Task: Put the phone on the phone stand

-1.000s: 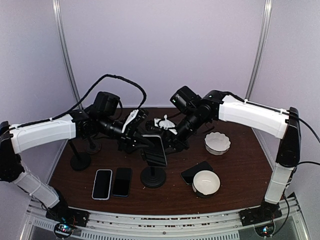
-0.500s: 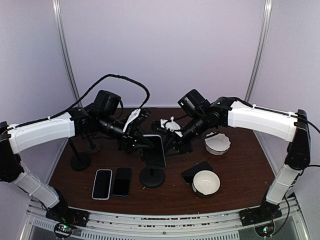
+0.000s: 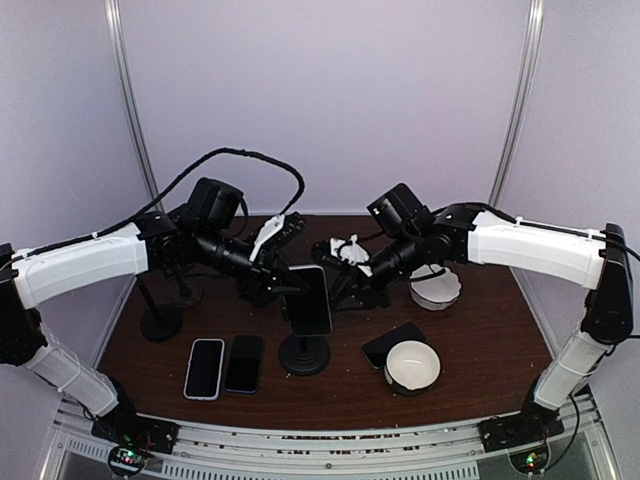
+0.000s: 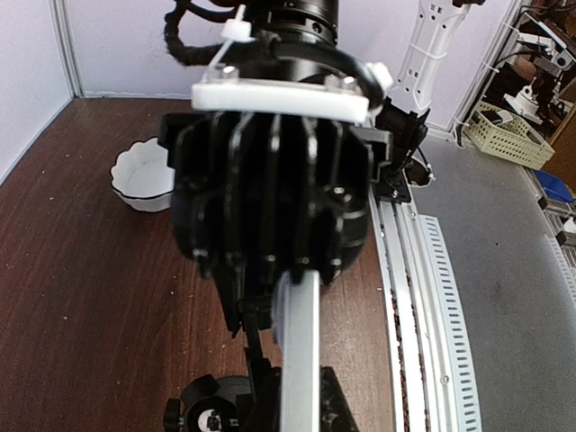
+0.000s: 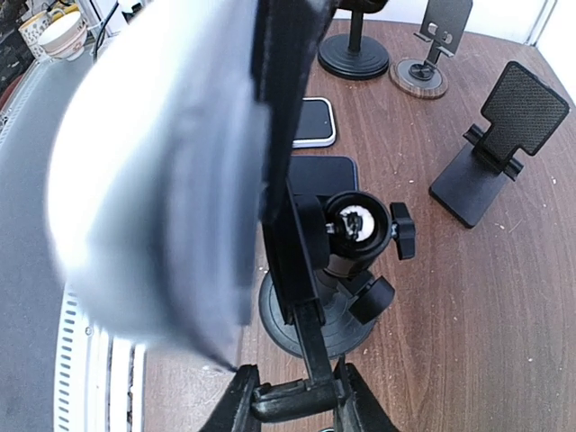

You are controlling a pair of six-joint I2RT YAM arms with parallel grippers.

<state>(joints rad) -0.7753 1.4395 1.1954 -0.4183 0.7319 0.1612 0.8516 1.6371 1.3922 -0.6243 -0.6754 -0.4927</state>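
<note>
Since a second ago the right gripper (image 3: 348, 292) has slid a little to the right, and the phone (image 3: 311, 300) has stayed where it was. The phone stands upright on the phone stand (image 3: 305, 356), in the middle of the table (image 3: 480, 335). The left gripper (image 3: 283, 284) is at the phone's top left side. Its fingers are pinched almost all the way shut on the thin edge of the phone, and its own camera shows that edge running up from between them. The right gripper is just beside the phone on the other side. Its fingers are a little way apart and squeeze a black bar at the bottom of the stand's holder. Two more phones (image 3: 224, 366) lie flat side by side near the front of the table, to the left of the stand. Another dark phone (image 3: 385, 345) lies flat to the right, with a round white bowl (image 3: 412, 366) touching it or sitting on one end. A white bowl with a wavy rim (image 3: 436, 287) sits farther back on the right. A black stand with a round foot (image 3: 160, 322) is on the left side, well apart from the phone.
</note>
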